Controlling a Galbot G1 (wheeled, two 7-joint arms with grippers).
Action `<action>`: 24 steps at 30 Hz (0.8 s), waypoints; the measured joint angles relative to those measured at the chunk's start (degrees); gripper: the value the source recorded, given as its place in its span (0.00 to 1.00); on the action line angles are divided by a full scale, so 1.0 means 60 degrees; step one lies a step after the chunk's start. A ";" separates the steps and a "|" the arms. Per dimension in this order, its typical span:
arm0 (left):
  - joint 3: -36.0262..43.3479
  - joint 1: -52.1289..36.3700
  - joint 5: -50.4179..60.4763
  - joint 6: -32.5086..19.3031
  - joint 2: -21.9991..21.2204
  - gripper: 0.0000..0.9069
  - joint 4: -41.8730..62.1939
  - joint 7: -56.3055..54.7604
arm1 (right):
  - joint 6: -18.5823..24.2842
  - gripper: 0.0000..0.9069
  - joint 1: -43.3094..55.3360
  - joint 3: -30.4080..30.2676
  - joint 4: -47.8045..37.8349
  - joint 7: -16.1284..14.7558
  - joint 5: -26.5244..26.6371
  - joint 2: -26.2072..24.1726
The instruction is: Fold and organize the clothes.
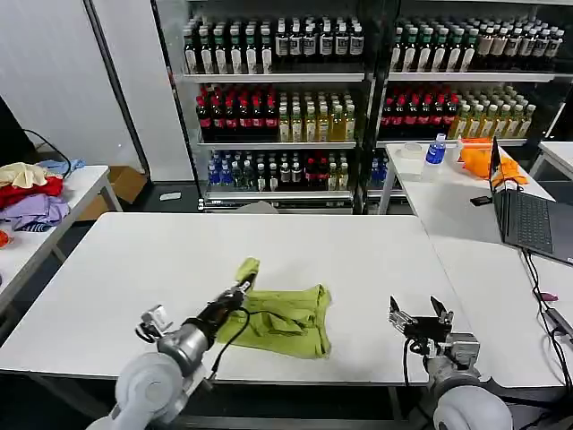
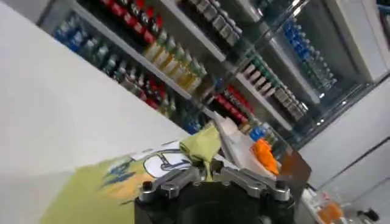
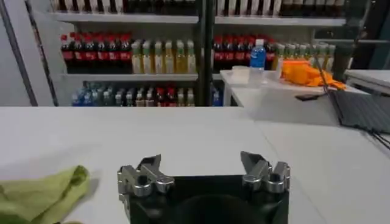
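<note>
Left pincer (image 1: 243, 288) closed on a corner of the lime-green shirt (image 1: 286, 321), apparently lifting that corner (image 2: 201, 143) clear of the white worktop (image 1: 134, 260). Rest of shirt crumpled flat at worktop centre-front, near the front edge. Right pincer (image 1: 420, 315) spread wide, empty, low over worktop, well apart from shirt.
</note>
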 measured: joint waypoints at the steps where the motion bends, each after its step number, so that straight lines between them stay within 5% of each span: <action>1: 0.0110 -0.0073 0.0004 -0.0003 -0.0087 0.03 0.0066 -0.0008 | 0.0000 1.00 0.0025 -0.0016 -0.0016 -0.0004 0.0000 0.0000; 4: 0.0449 -0.0294 0.0070 -0.0004 -0.0342 0.03 0.0310 0.0005 | 0.0000 1.00 0.0071 -0.0030 -0.0067 -0.0004 0.0001 -0.0012; 5: 0.0558 -0.0373 0.0112 -0.0003 -0.0420 0.20 0.0394 0.0011 | 0.0000 1.00 0.0089 -0.0031 -0.0080 -0.0003 0.0001 -0.0014; 6: 0.0659 -0.0450 0.0153 0.0002 -0.0497 1.00 0.0476 0.0020 | 0.0000 1.00 0.0100 -0.0031 -0.0095 -0.0001 0.0002 -0.0014; 24: 0.1723 -0.1093 0.1168 0.0380 -0.1184 1.00 0.1284 0.0293 | -0.0027 1.00 0.0342 -0.0217 -0.0272 0.0026 -0.0005 0.0013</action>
